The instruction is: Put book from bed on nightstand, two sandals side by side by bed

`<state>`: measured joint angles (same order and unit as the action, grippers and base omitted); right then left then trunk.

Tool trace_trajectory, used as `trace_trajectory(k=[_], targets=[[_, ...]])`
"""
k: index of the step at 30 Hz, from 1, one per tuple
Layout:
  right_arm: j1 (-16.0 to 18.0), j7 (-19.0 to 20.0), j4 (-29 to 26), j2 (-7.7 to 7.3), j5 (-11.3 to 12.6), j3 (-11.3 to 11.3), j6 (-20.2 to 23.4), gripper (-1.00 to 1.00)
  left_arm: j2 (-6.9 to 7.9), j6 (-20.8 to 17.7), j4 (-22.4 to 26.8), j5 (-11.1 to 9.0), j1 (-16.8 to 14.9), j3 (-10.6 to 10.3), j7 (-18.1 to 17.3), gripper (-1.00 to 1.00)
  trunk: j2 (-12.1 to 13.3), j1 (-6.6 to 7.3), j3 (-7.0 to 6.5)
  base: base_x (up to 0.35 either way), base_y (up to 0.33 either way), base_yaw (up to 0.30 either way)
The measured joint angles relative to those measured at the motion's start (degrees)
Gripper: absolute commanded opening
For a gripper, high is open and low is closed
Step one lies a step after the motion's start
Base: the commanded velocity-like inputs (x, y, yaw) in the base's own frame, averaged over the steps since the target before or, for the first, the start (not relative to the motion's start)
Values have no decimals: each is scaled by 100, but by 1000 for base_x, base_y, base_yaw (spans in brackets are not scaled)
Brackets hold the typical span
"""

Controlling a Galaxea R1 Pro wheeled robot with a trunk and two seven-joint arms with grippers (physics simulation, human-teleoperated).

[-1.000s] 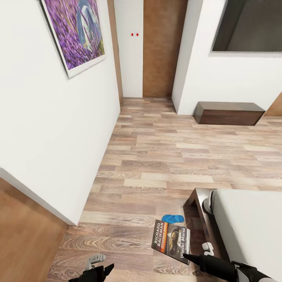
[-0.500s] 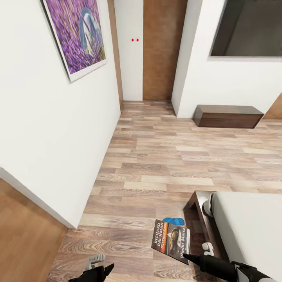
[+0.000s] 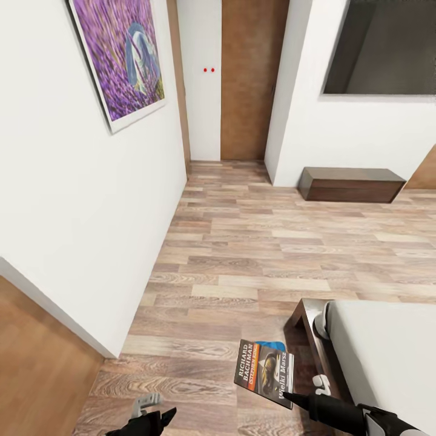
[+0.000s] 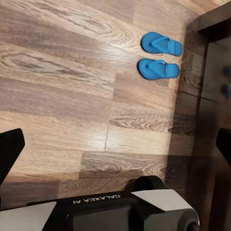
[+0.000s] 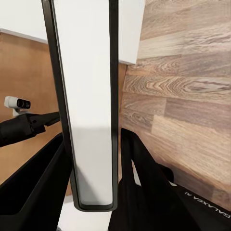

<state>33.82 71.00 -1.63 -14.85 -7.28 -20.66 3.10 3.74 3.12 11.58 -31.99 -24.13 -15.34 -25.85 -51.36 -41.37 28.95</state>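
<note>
A white-walled bedroom with a brown wood-plank floor (image 3: 254,242); the large low bed (image 3: 387,357) with dark frame and light grey mattress shows its corner at lower right. Off the mattress, the thin dark paperback book (image 3: 264,372) lettered "RICHARD BACHMAN" hangs over the floor beside that corner, the right gripper (image 3: 290,398) with its fingers clamped on the book's lower edge. Its long axis runs left to right before the robot, cover up. The left gripper (image 3: 158,418) hangs low; its fingers are wide apart. Two bright blue flat sandals (image 4: 160,57) lie side by side, parallel, near the bed frame. Carrying well likely means keeping the book level until a nightstand is reached.
</note>
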Motion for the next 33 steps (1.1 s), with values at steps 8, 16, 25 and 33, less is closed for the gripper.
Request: trace_trajectory(k=[8, 16, 25, 33], targets=[[0, 1, 0, 0, 0, 4, 0, -100, 0, 0, 0, 0, 0, 0, 0, 100, 0, 0, -74, 0, 0, 0], [0, 2, -2, 0, 0, 2, 0, -100, 0, 2, 0, 0, 0, 0, 0, 100, 0, 0, -149, 0, 0, 0], [0, 1, -1, 0, 0, 1, 0, -100, 0, -1, 0, 0, 0, 0, 0, 100, 0, 0, -232, 0, 0, 0], [0, 0, -3, 0, 0, -1, 0, -100, 0, -2, 0, 0, 0, 0, 0, 100, 0, 0, -307, 0, 0, 0]])
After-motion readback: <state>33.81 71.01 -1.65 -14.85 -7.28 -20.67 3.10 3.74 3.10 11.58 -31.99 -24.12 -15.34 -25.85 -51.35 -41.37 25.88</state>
